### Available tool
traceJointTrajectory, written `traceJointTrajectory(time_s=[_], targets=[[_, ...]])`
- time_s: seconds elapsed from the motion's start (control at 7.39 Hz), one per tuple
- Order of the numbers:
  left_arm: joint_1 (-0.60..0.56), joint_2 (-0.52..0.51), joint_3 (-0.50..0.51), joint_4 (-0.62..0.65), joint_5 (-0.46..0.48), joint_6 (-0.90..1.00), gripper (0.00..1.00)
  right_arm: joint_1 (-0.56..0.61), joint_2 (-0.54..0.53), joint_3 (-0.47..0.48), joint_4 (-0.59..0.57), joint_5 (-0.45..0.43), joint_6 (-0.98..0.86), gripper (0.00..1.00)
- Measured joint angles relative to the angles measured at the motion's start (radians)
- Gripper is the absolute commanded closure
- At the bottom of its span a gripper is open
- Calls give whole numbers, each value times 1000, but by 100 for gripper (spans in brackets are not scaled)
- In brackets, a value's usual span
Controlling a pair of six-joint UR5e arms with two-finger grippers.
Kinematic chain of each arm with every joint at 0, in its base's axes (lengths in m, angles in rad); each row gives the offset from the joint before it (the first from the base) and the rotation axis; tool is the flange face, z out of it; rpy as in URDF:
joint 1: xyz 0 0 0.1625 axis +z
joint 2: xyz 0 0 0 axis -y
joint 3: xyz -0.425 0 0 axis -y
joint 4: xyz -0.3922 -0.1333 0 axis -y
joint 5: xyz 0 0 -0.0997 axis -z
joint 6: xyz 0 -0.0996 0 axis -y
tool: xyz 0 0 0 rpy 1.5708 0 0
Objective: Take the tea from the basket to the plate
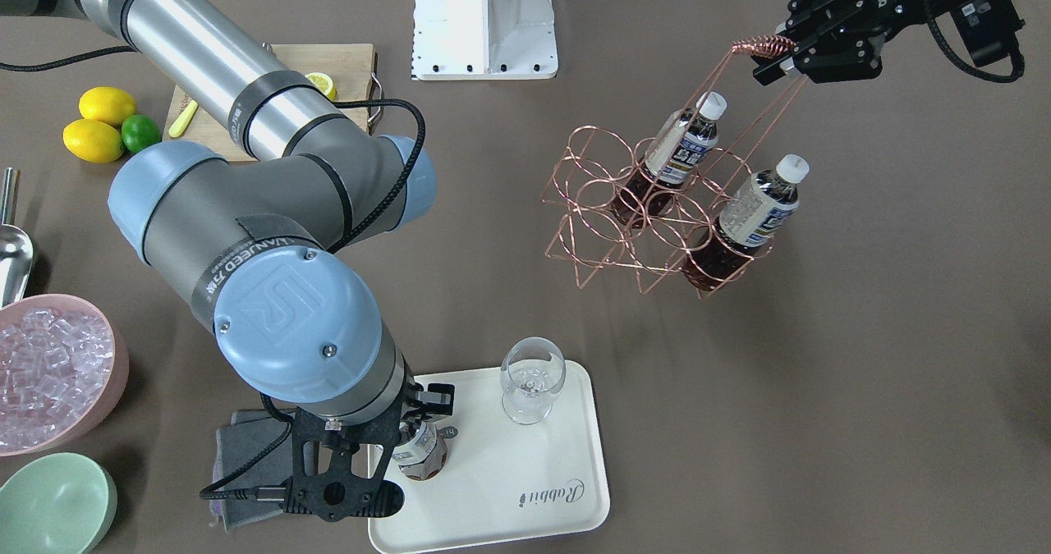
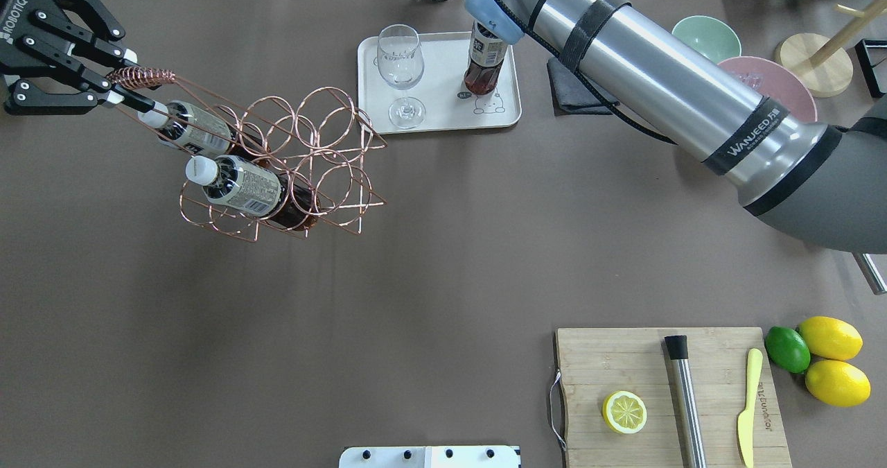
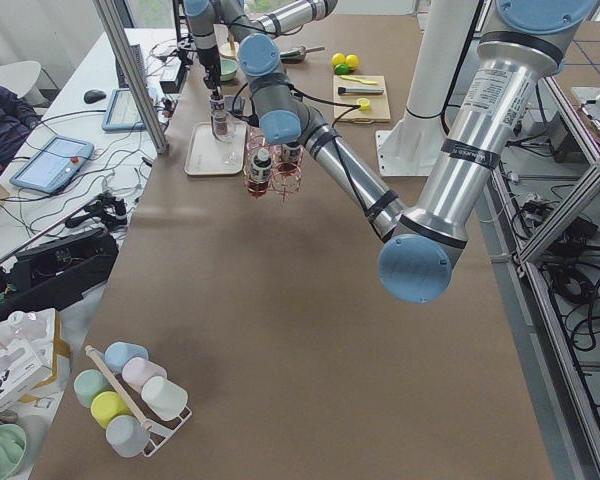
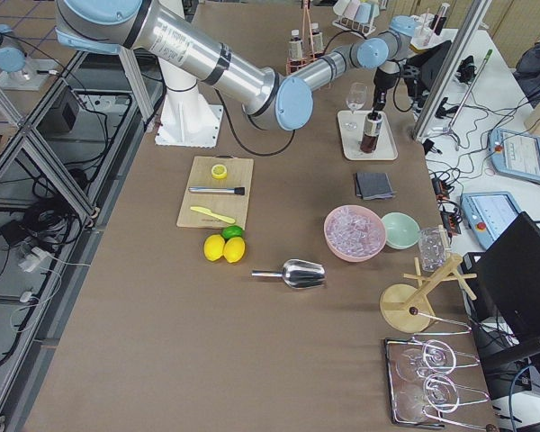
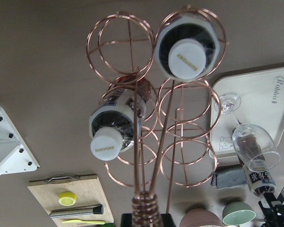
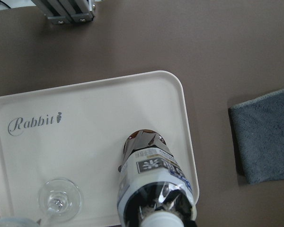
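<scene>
My left gripper is shut on the coiled handle of the copper wire basket, which hangs tilted. Two tea bottles with white caps sit in its rings. A third tea bottle stands upright on the cream plate, near the bear drawing. My right gripper is around its top, shut on it. In the overhead view the arm hides that gripper. A stemmed clear glass stands on the plate's other end.
A grey cloth lies beside the plate, with a mint-green bowl, a pink bowl of ice and a metal scoop beyond. A wooden cutting board carries a lemon half, a muddler and a yellow knife; lemons and a lime lie next to it.
</scene>
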Motion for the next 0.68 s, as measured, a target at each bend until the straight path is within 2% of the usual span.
traceJointTrajectory(time_s=[0.14, 0.27, 0.54, 0.68], targets=[[0, 0, 0, 0, 0, 0, 100, -2, -1, 0, 1, 0, 1, 56], [0, 0, 0, 0, 0, 0, 100, -3, -1, 1, 4, 0, 1, 47], [0, 0, 0, 0, 0, 0, 100, -4, -3, 3, 6, 0, 0, 16], [0, 0, 0, 0, 0, 0, 100, -5, -4, 4, 6, 1, 0, 10]])
